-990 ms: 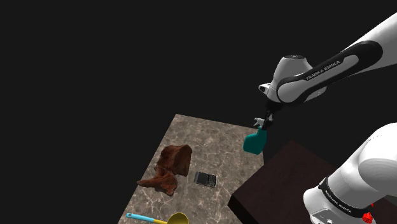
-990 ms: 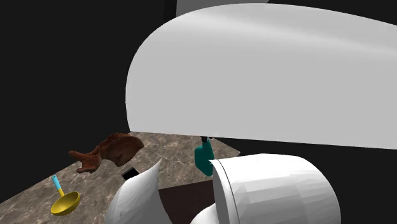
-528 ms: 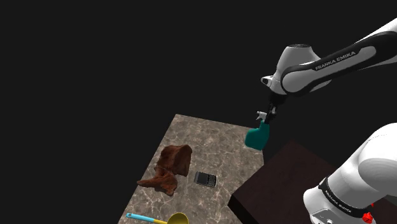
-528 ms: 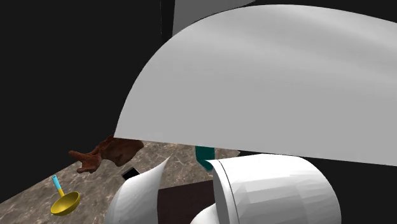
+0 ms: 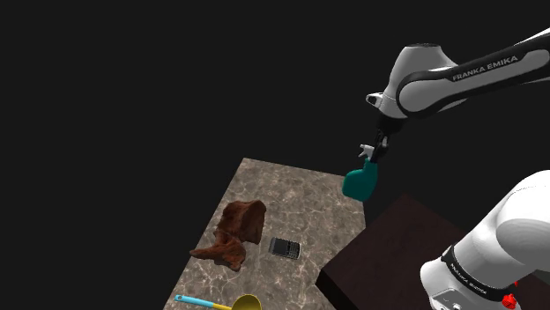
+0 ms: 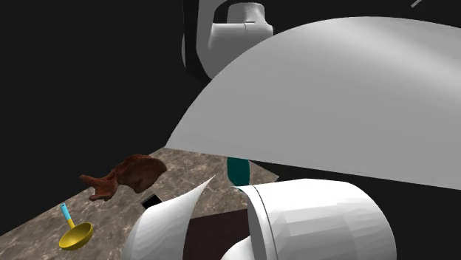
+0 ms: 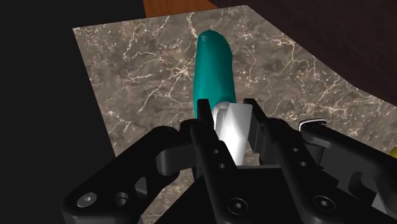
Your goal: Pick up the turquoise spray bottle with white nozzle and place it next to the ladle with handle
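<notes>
I have gripper (image 7: pixel 228 109) pinching bottle (image 7: pixel 215 63) by nozzle (image 7: pixel 234 137), body hanging below, clear of counter (image 5: pixel 291 189) for carrying. Bottle well apart from ladle (image 6: pixel 75 235), over counter's opposite end. I judge swing toward ladle next.

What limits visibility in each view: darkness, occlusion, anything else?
Shoulder view: flat black area around the marbled counter, spray bottle clear. Second exterior view: the white arm, close to the lens, hides most of the bottle. Wrist view: black jaws, clamped on the white nozzle, cover the counter's near part.
</notes>
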Action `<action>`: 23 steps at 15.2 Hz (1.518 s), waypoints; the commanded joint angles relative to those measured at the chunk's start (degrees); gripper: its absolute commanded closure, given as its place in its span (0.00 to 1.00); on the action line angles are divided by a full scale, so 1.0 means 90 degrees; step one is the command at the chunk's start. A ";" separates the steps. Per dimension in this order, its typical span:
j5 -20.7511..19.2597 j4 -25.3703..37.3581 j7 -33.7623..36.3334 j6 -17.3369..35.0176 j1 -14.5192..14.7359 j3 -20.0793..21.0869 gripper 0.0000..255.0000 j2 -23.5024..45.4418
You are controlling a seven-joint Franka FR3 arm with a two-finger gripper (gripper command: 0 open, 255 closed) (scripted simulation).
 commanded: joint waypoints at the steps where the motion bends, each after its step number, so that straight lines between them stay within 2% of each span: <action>1: 0.0008 0.0115 0.0001 -0.0219 0.0001 0.0016 1.00 -0.0101; 23: 0.0103 0.1514 0.0001 -0.2384 0.0025 0.0181 1.00 -0.0869</action>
